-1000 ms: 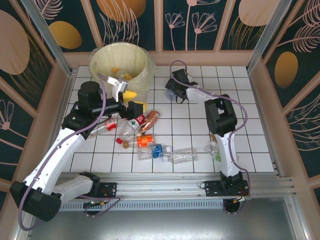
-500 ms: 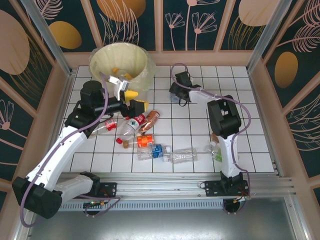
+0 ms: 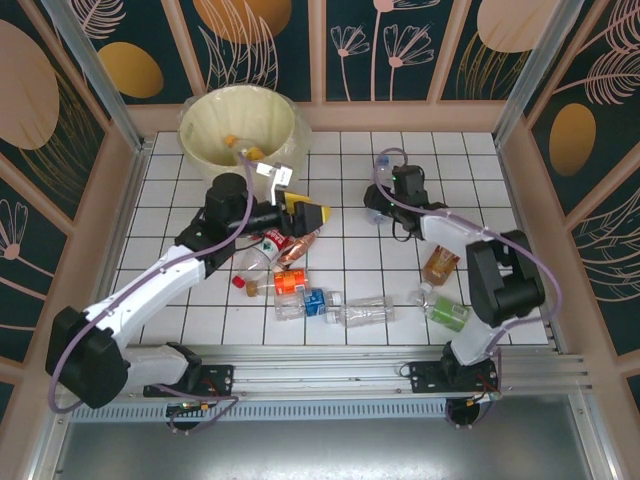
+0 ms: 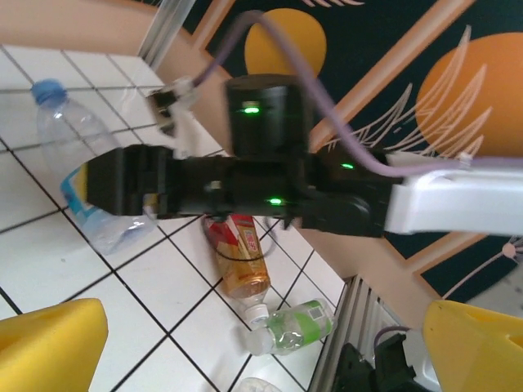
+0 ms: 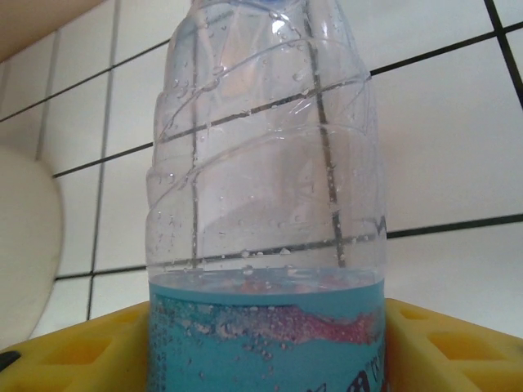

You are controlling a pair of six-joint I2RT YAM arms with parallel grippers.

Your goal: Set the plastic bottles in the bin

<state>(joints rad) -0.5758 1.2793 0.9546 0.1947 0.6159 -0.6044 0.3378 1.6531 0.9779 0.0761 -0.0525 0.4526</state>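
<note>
My right gripper [image 3: 390, 200] is shut on a clear plastic bottle with a blue label and blue cap [image 3: 377, 180], over the far middle of the tiles. In the right wrist view this bottle [image 5: 265, 245] sits tight between the yellow fingers [image 5: 441, 343]. My left gripper [image 3: 308, 213] is open and holds nothing, hovering just beyond a pile of several bottles [image 3: 290, 270]. The left wrist view shows the held bottle [image 4: 73, 175], an amber bottle with a red label [image 4: 239, 261] and a green-labelled one [image 4: 298, 325]. The cream bin [image 3: 205, 110] stands at the far left.
Two loose bottles lie near the right arm, one with a red label [image 3: 440, 265] and one with a green label [image 3: 445, 312]. Wooden walls close in the tiled floor, and a metal rail [image 3: 350, 365] runs along its near edge.
My right gripper has closed on the blue-labelled bottle and carried it right and nearer, the arm swinging right. My left gripper moved right, away from the bin, staying open.
</note>
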